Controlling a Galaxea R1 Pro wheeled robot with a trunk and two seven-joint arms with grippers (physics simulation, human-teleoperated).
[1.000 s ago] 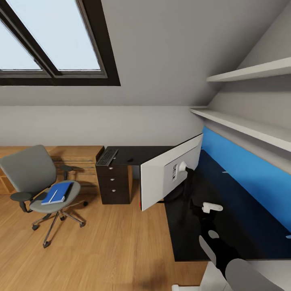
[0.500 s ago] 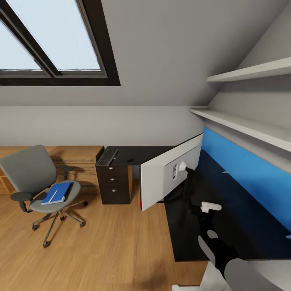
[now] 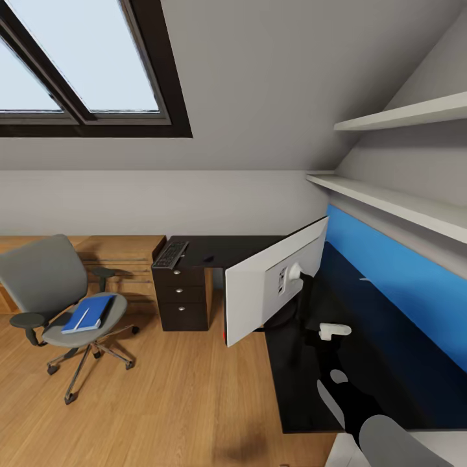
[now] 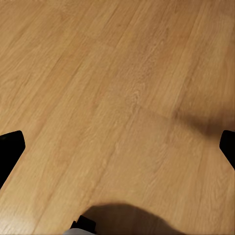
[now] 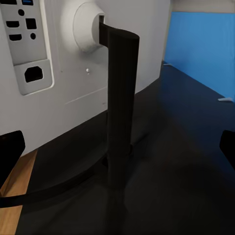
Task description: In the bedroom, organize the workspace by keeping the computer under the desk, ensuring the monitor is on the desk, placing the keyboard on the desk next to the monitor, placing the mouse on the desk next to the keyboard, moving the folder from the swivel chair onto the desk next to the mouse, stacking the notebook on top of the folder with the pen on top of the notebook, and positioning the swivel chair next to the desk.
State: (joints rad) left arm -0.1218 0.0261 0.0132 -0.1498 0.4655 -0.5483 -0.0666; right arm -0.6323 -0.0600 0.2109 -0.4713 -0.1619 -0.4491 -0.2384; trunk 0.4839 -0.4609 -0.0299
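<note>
Monitor: on table, front edge.
Keyboard: table's far end.
Folder: on swivel chair, unmoved.
Claws: both spread apart, empty.

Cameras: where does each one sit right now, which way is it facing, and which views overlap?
Head view: high on the robot, looking forward and down at the desk, monitor and swivel chair; the right arm shows at the bottom.
Left wrist view: near the left pincer, facing the wood floor; dark fingertips at both edges.
Right wrist view: near the right pincer, facing the monitor's dark stand; fingertips at the edges.
Shared: head and right wrist both show the monitor's white back.
</note>
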